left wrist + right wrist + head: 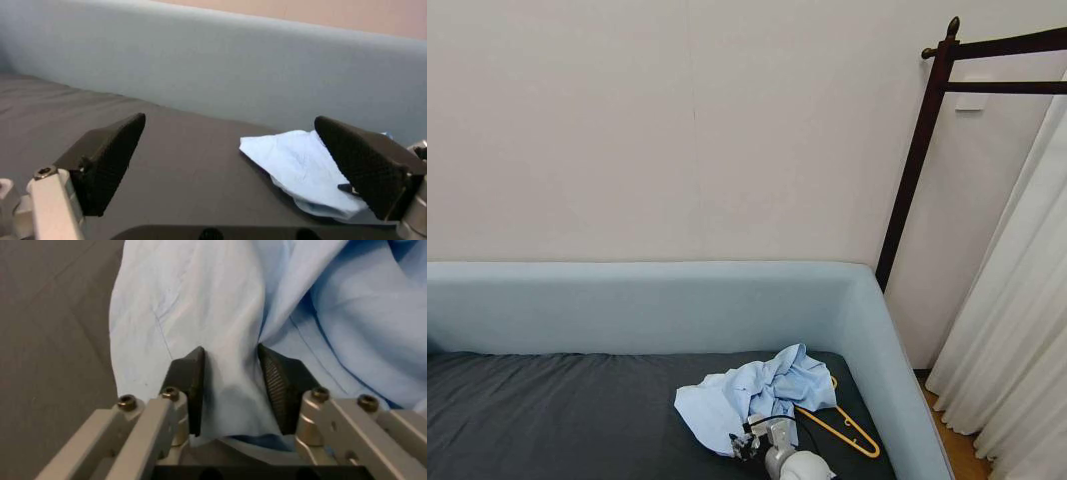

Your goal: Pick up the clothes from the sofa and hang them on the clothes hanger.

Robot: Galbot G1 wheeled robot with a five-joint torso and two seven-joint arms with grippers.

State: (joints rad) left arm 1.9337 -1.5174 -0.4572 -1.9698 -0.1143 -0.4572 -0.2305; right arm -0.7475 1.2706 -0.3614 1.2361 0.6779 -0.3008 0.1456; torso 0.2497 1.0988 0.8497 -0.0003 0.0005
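- Pads (277,385) of my right gripper (230,360) are closing on a fold of the blue shirt (220,300) from both sides. So this hand is about to pinch cloth, on the side of the heap nearest to me.
- I think the bite will be thin, just one ridge of cloth. I would squeeze firmly and lift slowly, so the fold does not slip out.
- The shirt lies in a crumpled heap on the dark sofa seat (547,420), near the sofa arm (897,360). A lot of it will hang down when I lift, so I should go up high before I go sideways.
- An orange hanger (852,432) pokes out from under the heap. It may be caught in the shirt — I cannot tell. If it comes up too, I should watch that it does not swing.
- My left gripper (228,120) hangs over the bare seat with its fingers spread wide, holding nothing. The shirt is just beyond it. It can wait there.
- The dark wooden rack (927,130) stands past the sofa arm, by the white curtain (1017,330) — well apart from the shirt.
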